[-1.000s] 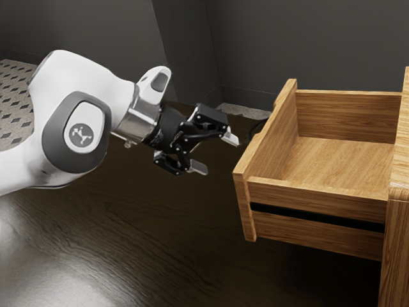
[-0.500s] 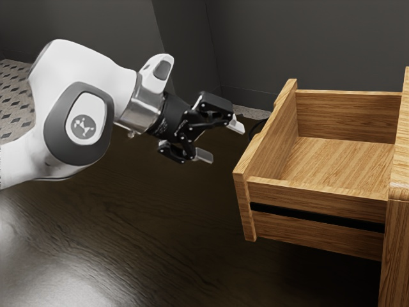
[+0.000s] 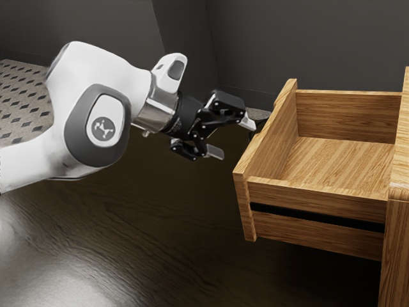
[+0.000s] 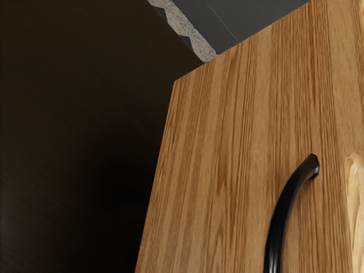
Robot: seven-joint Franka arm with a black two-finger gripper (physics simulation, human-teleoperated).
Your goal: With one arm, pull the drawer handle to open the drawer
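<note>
Before the front panel of the light wooden drawer (image 3: pixel 316 199), the black two-finger gripper (image 3: pixel 234 139) is held spread and empty; the curved black handle (image 4: pixel 282 216), running along that panel, is faced.

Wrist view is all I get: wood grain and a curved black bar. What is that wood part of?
Observer: It is the front of a wooden drawer, which stands pulled far out of its cabinet.
Operator: Is anything inside the drawer?
Observer: The part of its inside that I can see is bare wood.
Operator: Is the gripper holding that black bar?
Observer: No. The gripper is open, close to the drawer's front on the exterior view's left of it, and not clamped on the handle. I cannot tell if a fingertip touches it.
</note>
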